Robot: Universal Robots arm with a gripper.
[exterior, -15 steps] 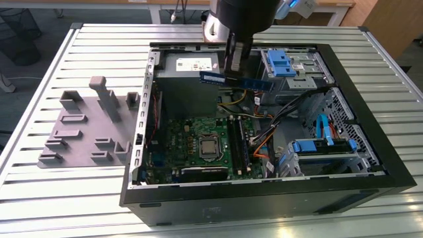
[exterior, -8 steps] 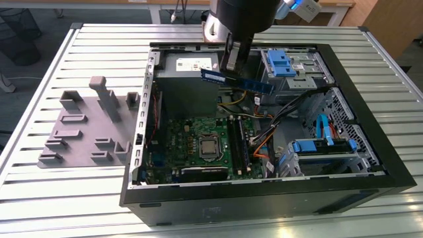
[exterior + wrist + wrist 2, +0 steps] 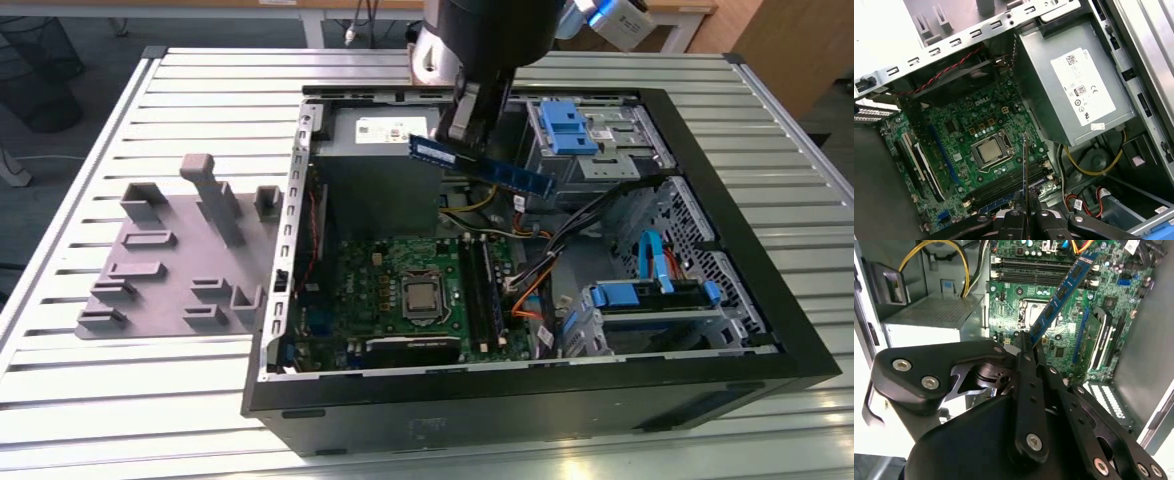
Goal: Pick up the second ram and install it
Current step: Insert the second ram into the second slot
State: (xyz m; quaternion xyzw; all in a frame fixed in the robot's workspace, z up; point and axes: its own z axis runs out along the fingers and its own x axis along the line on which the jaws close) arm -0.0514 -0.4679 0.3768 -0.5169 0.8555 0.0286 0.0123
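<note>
Pickup's done: the black gripper [image 3: 1030,342] is pinching the slim blue second ram [image 3: 481,168] in mid-air over the open black computer case [image 3: 747,300], above the green motherboard [image 3: 400,290]. Seating it is what's left.

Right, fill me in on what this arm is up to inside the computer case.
The arm's tool is shut on the second ram, a slim blue stick with a white label, and holds it in the air above the open computer case. In the exterior view the stick hangs over the power supply end, apart from the green motherboard below. It is not yet seated in the long black memory slots. The grey fixture block sits on the table at the exterior view's left.
</note>
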